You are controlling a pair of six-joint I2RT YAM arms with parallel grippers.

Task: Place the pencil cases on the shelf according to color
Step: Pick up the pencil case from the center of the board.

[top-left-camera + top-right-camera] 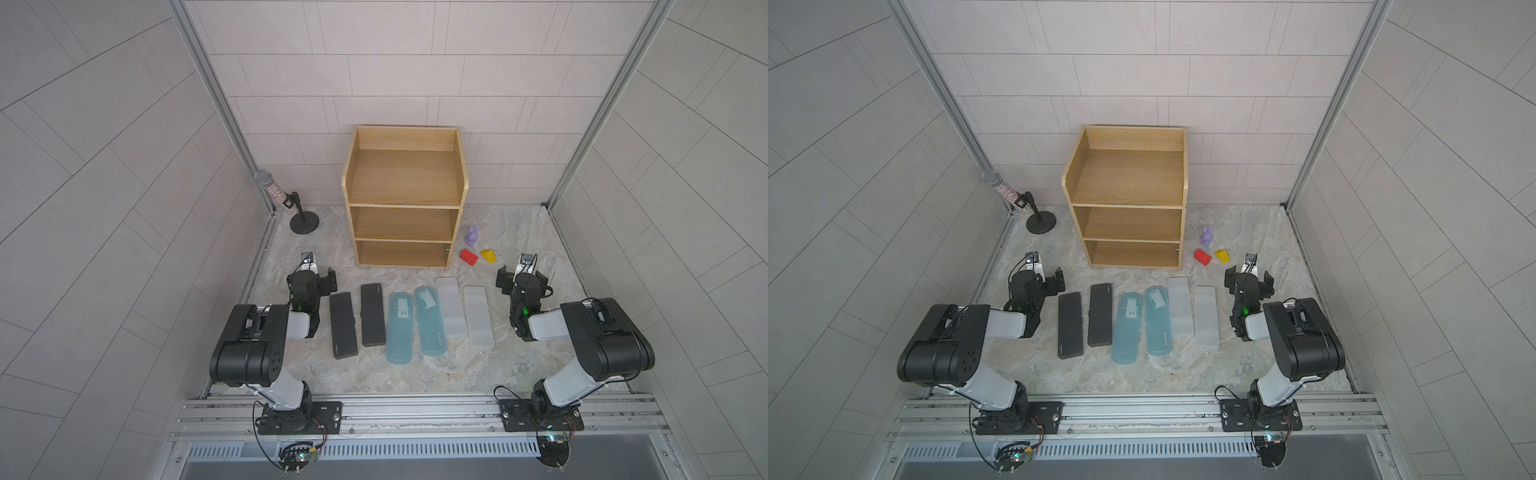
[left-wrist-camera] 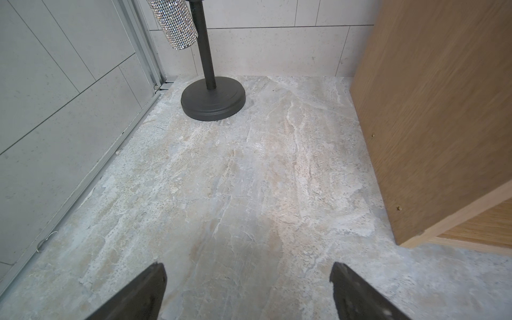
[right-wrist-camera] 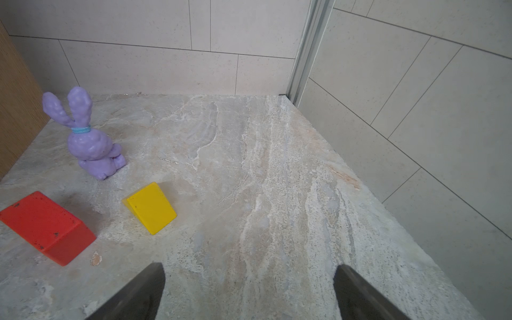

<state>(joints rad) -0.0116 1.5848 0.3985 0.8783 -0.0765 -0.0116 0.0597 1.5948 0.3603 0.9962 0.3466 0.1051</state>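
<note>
1. Against the back wall I log the shelf: light wood, three open-front levels.
2. On the marbled tabletop before it I count six pencil cases lying flat in one row, long sides next to each other. From my left:
   - outer black case
   - inner black case
   - left teal case
   - right teal case
   - inner white case
   - outer white case
3. The left gripper is released, jaws wide apart over bare stone. It sits beside the outer black case, near the shelf's side panel.
4. The right gripper is released likewise and grasps nothing. It sits beside the outer white case.
5. Sundries:
   - microphone on stand, left of the shelf
   - purple bunny, red block and yellow block, right of it
</note>
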